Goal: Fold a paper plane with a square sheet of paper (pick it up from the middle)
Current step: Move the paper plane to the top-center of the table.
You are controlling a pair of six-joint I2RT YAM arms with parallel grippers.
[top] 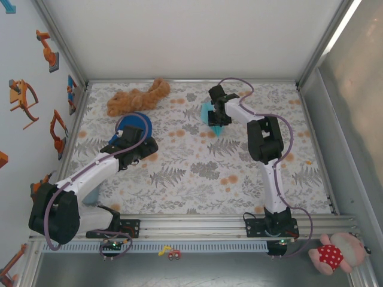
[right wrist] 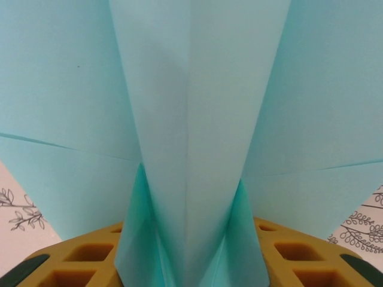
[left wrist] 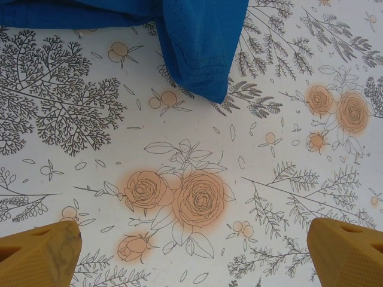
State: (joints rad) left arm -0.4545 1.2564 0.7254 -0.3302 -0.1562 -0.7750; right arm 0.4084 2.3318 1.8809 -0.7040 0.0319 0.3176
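Two claws. The right gripper (right wrist: pixel 188 239) sits part open astride the paper plane (right wrist: pixel 191 119), grip uncertain. Its long axis runs straight ahead from the jaws, far middle of the table (top: pixel 191 185); left gripper (left wrist: pixel 191 251) wide open, empty, well apart.

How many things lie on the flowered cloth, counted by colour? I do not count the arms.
Brown: 1, the plush toy
Dark blue: 1, the dome
Grey-blue: 1, the thing by the left arm
Light cyan: 1, the paper plane
Total: 4
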